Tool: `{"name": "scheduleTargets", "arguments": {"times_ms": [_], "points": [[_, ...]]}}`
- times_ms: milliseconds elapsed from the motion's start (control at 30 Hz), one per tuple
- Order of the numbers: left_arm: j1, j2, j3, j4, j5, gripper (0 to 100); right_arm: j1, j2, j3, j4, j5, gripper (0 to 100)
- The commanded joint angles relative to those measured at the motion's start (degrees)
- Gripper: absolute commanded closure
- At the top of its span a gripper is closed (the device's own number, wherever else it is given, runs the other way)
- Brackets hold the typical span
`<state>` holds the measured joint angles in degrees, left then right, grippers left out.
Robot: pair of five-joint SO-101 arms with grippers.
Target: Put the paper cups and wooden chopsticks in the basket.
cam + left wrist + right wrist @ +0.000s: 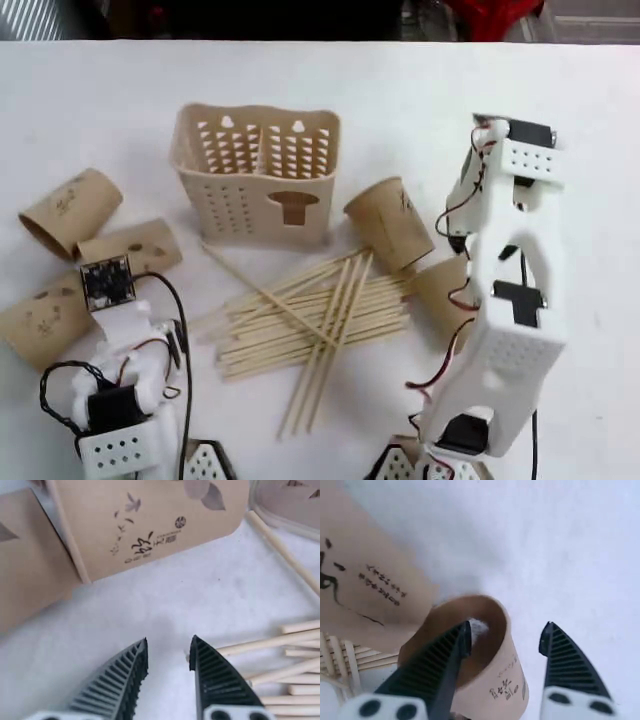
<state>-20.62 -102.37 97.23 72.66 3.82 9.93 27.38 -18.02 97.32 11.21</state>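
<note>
You are working with the right pincer point(506, 636); its fingers point(442, 657) are standing apart and straddling the wall of a paper cup point(495, 682) that is lying on its side on the surface point(560, 540); one finger is sitting inside the cup's mouth and the other outside it, and nothing is clamped yet. Judge that a closing stroke would be pinching that wall. In the high view this cup is lying partly under the right arm point(505, 330), so that arm is clearly the nearer one.

The left pincer point(168, 652) is also standing apart and holding nothing; it is hovering over bare surface, with the ends of the wooden chopsticks point(280, 655) just beside one finger and a printed cup point(150, 525) lying beyond its tips.

Farther out, the chopstick pile point(310, 320) is lying between the two arms, its long axis running mostly across the surface; the basket point(255, 215) is standing upright just beyond the pile. From the straddled cup, the basket is lying past a neighbouring cup point(390, 225); expect the carry to be passing over that one.
</note>
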Motion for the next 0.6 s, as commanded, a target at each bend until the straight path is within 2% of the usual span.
{"name": "scheduleTargets", "arguments": {"times_ms": [0,200,300,367,567], "points": [[-0.57,-0.4,-0.18,0.18,-0.44,85,2.42,2.07,-2.2,1.01,-0.44,80.5],[-0.57,-0.4,-0.18,0.18,-0.44,85,6.2,5.67,-2.64,0.84,0.44,89.3],[-0.57,-0.4,-0.18,0.18,-0.44,85,7.16,4.0,-2.73,0.84,3.69,95.4],[-0.57,-0.4,-0.18,0.18,-0.44,85,8.22,1.19,-2.73,0.84,5.27,98.6],[-0.57,-0.4,-0.18,0.18,-0.44,85,14.29,-15.08,-2.73,0.75,5.8,98.2]]}}
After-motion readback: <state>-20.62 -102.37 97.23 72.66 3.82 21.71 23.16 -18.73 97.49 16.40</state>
